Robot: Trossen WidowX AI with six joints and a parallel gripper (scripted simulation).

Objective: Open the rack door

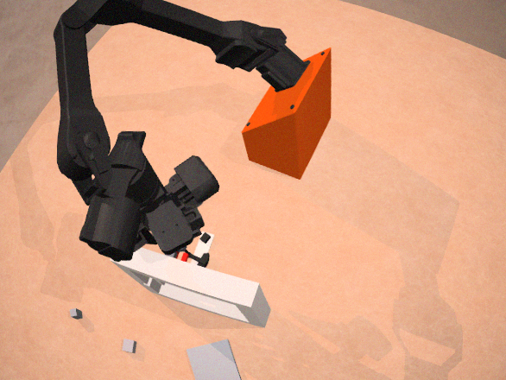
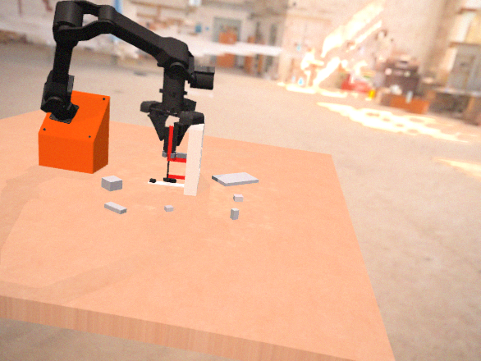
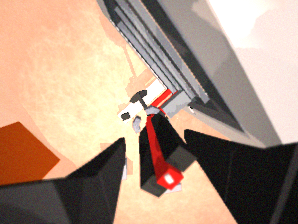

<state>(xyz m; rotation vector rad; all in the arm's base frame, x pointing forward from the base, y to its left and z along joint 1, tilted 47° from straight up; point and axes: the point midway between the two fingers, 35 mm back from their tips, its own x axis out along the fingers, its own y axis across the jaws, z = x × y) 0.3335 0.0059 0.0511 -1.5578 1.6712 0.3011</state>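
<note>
Warm workshop light falls across a pale concrete floor (image 2: 419,230) behind a peach-toned wooden table (image 1: 367,259) (image 2: 246,262) (image 3: 55,70). On the table's far part, a tall white box-shaped rack (image 1: 224,285) (image 2: 194,160) (image 3: 255,60) stands upright; its hollow side shows grey slats inside, though I cannot make out any separate contents. Left of it, the slender red-and-black upright handle (image 1: 185,256) (image 2: 171,137) (image 3: 154,142) stands between the parted fingers of the black claw (image 1: 170,229) (image 2: 171,141) (image 3: 155,137), which is open and not gripping it. Farther left sits a solid orange wedge-shaped base (image 1: 276,148) (image 2: 67,149) (image 3: 25,155). A flat grey slab (image 1: 216,360) (image 2: 235,179) lies right of the rack; a grey block (image 2: 112,183) rests to the left.
</note>
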